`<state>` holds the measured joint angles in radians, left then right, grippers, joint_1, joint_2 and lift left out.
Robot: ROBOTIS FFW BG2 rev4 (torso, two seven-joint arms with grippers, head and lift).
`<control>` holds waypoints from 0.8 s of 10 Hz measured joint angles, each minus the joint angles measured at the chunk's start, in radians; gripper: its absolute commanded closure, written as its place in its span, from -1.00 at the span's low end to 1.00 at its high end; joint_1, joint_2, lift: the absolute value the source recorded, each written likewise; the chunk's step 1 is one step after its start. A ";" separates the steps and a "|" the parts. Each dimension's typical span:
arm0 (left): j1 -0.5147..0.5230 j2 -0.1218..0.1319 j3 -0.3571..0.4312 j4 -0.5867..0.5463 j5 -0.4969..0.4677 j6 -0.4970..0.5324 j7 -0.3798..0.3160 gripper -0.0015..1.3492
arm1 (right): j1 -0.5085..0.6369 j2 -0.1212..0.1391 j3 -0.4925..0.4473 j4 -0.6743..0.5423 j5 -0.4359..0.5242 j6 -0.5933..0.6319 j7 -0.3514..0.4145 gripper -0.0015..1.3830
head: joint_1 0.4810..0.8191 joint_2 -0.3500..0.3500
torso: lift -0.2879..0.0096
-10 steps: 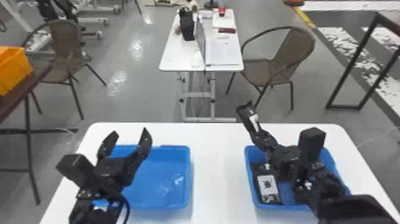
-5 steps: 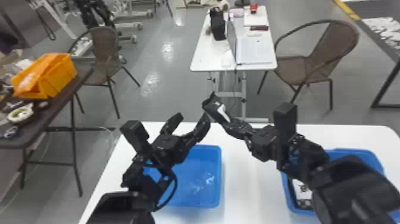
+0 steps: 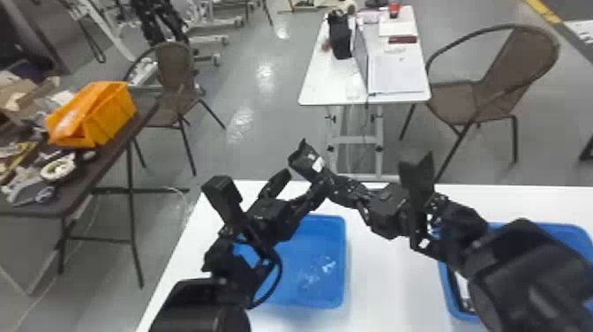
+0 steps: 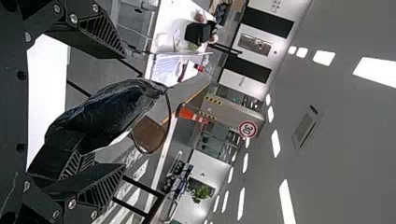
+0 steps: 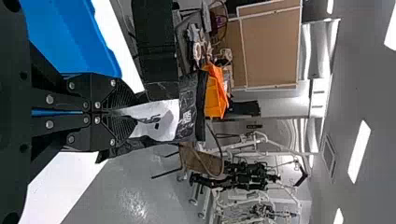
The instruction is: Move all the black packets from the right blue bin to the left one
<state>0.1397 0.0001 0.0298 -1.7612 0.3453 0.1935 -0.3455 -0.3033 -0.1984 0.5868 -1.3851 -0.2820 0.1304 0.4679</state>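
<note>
Shifting leftward, the packet (image 3: 303, 160) neared the left claw (image 3: 307, 177).

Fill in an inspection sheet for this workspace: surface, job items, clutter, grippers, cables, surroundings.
Surface: white table, upright, carrying both bins.
Job items: left blue bin, no packet seen in its visible part; right blue bin, part of a packet seen inside; one black packet held up.
Clutter: orange crate, white ring and loose items on the dark side table.
Grippers: right gripper closed on the held packet; left gripper open, fingers either side of it.
Cables: black cable looping beside the left arm.
Surroundings: two brown chairs; white desk with an open laptop.
</note>
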 measured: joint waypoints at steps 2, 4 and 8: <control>0.000 0.000 -0.001 0.010 0.008 0.007 0.015 -0.67 | -0.013 -0.007 0.022 0.001 -0.005 0.003 0.000 0.63 | 0.27 0.66 | 0.94; 0.003 0.000 0.003 0.012 -0.010 -0.005 0.029 0.81 | -0.017 -0.010 0.031 0.001 -0.010 0.004 0.000 0.63 | 0.27 0.69 | 0.94; 0.031 0.000 0.010 0.038 -0.030 -0.242 0.067 0.80 | -0.012 -0.009 0.030 -0.002 -0.010 0.005 0.000 0.63 | 0.27 0.78 | 0.94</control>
<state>0.1710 0.0000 0.0394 -1.7229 0.3150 -0.0490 -0.2790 -0.3149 -0.2071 0.6168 -1.3866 -0.2925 0.1350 0.4678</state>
